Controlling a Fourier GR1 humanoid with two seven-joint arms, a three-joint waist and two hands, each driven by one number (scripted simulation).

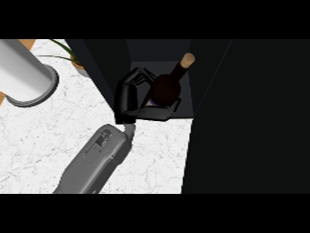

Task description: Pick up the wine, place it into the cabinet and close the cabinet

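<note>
head view:
wine (165, 86): dark bottle with a tan cork top, tilted, neck leaning up and to the right. It sits in the open cabinet's compartment, against the dark interior.
hand (132, 93): one black hand at the end of a grey forearm that comes up from the lower edge at centre-left. Which arm it is cannot be told from this view. Fingers curl round the left side of the bottle's body, thumb part runs across its near side. So the hand is closed on the wine.
cabinet (251, 118): black, open. A narrow lit compartment shows between a dark left wall and a wide black panel filling the right side of the view. Whether that panel is the door cannot be told.
bench (43, 145): white marbled top, wooden strip at the far left edge.
cylinder (13, 68): large white upright thing with a grey base ring, on the bench at upper left, well apart from the cabinet.
plant (70, 57): thin green leaves just beside the cabinet's left wall, pot mostly hidden.
</note>
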